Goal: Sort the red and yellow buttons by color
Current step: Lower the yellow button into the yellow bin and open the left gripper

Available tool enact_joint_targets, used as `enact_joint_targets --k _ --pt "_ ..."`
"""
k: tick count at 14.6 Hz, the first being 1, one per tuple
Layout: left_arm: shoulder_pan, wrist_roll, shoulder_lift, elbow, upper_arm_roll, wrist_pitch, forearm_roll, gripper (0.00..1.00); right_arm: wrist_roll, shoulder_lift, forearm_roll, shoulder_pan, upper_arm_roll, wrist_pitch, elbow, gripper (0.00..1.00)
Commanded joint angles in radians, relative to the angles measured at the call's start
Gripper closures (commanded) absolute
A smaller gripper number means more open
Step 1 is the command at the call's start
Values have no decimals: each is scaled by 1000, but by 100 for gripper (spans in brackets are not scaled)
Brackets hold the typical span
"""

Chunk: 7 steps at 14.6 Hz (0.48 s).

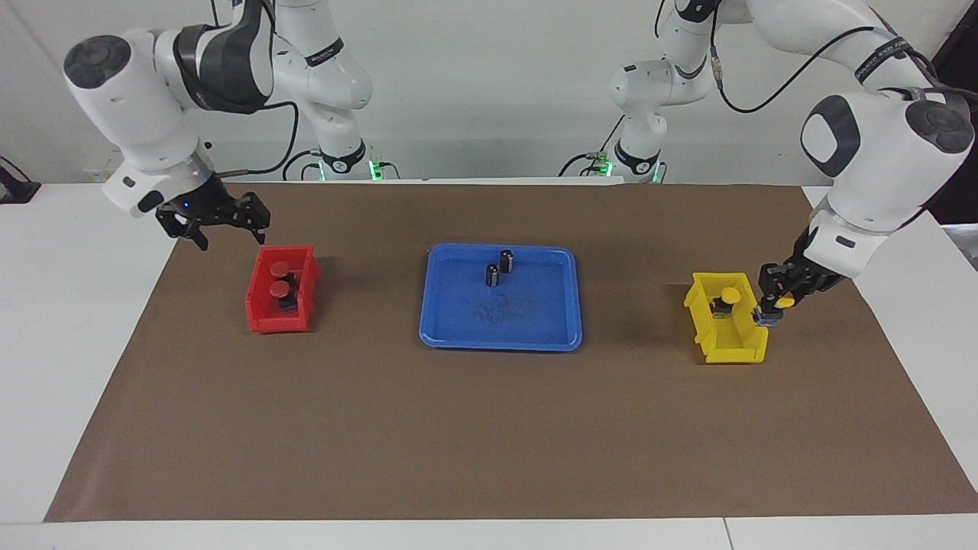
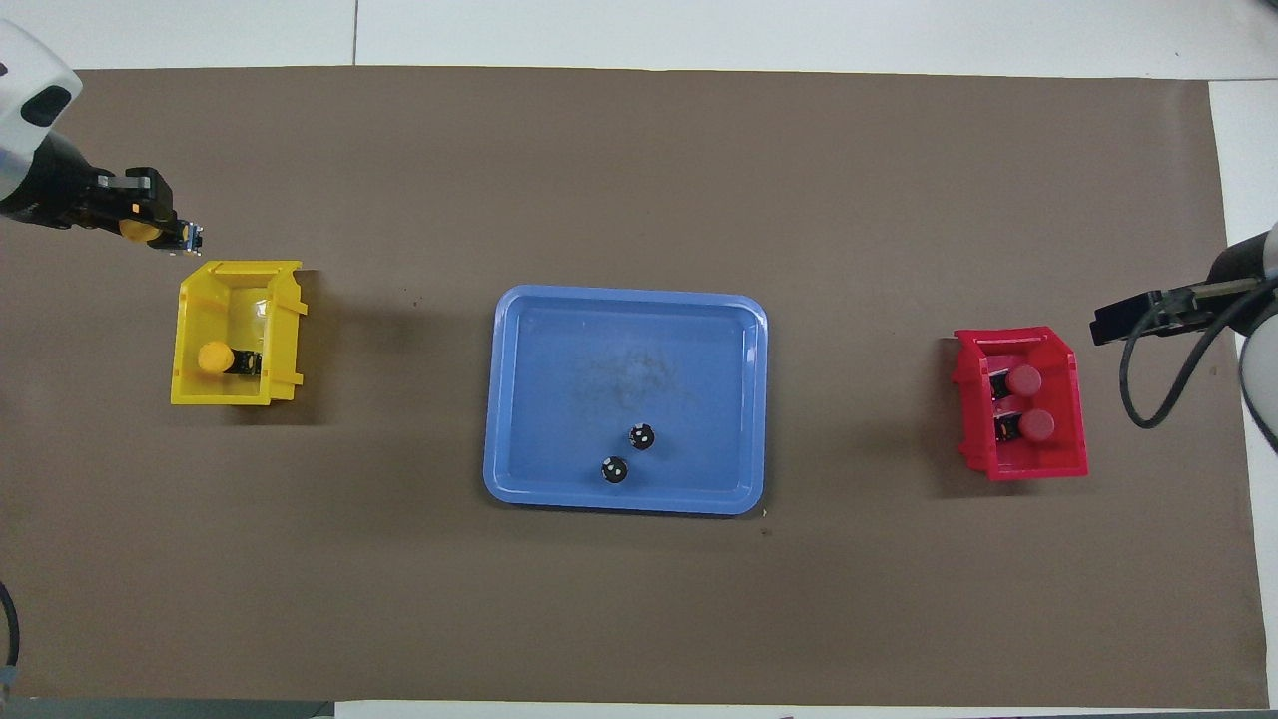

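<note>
Two red buttons [image 1: 280, 279] [image 2: 1028, 401] stand in the red bin [image 1: 267, 321] [image 2: 1028, 467]. Above the mat beside that bin, toward the right arm's end, my right gripper [image 1: 225, 225] [image 2: 1123, 322] hangs open and holds nothing. One yellow button [image 1: 730, 296] [image 2: 215, 357] sits in the yellow bin [image 1: 733, 353] [image 2: 190, 330]. My left gripper [image 1: 772, 305] [image 2: 150, 225] is shut on another yellow button [image 1: 782, 303] [image 2: 135, 230], raised just outside the yellow bin's rim.
A blue tray [image 1: 527, 321] [image 2: 559, 379] lies mid-table between the bins, with two small dark cylinders [image 1: 499, 267] [image 2: 629, 452] in it. A brown mat [image 1: 489, 428] covers the table.
</note>
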Motion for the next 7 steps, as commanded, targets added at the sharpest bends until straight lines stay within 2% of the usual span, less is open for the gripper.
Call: enact_joint_targets --k 1,5,6,7 --pt "-1 11 -52 -149 -9 119 -5 99 70 23 11 -10 8 -91 154 0" --pt "13 23 -52 -213 -9 159 -5 99 122 23 6 17 5 -86 136 0" --pt "14 40 -55 -247 -9 186 -5 99 122 20 -20 93 -48 -90 137 0" --pt "23 54 -55 -269 -9 208 -5 99 122 17 -34 166 -149 -102 139 0"
